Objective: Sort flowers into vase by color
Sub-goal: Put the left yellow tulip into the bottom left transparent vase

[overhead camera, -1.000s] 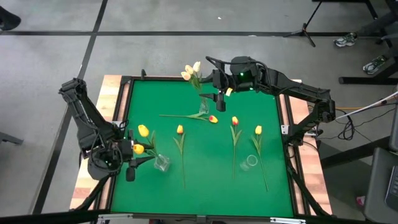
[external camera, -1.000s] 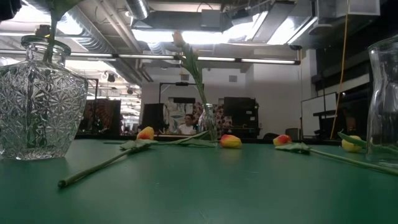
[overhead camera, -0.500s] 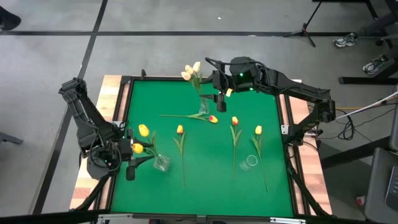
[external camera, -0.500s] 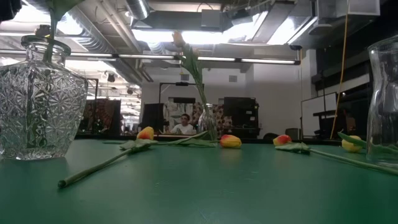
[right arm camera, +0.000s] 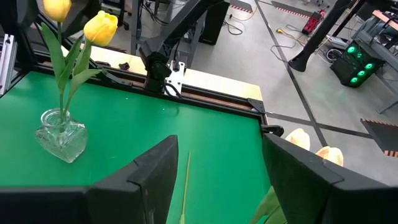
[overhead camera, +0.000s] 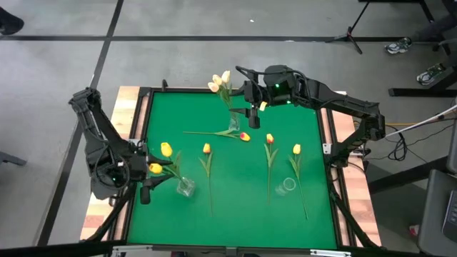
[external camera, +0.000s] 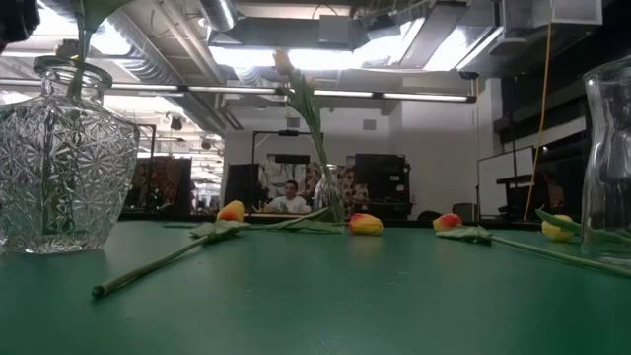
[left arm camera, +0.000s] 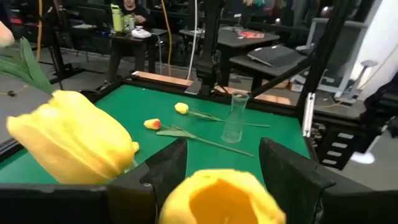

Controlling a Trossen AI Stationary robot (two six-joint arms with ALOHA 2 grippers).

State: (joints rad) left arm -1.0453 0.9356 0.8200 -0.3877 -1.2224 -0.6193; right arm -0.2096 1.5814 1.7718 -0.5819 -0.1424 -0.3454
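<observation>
Two yellow flowers stand in a faceted glass vase (overhead camera: 186,187) at the near left, their stems in its mouth. My left gripper (overhead camera: 147,174) is open beside them, level. The lower yellow head (left arm camera: 214,199) shows between its fingers, the other head (left arm camera: 74,146) to one side; whether either finger touches it I cannot tell. My right gripper (overhead camera: 253,114) hangs open and holds nothing, above a slim vase (overhead camera: 234,123) with creamy white flowers (overhead camera: 220,82). Several flowers lie flat on the green mat, one orange-red (overhead camera: 245,136) and three yellow-orange (overhead camera: 270,138).
An empty clear carafe (overhead camera: 287,185) stands at the near right between two lying stems. A raised black frame (overhead camera: 146,107) borders the mat. In the low view the faceted vase (external camera: 64,158) and the carafe (external camera: 606,158) stand close, and a person sits far behind.
My left gripper has risen a little beside the yellow flowers. The flowers stay standing in their vase.
</observation>
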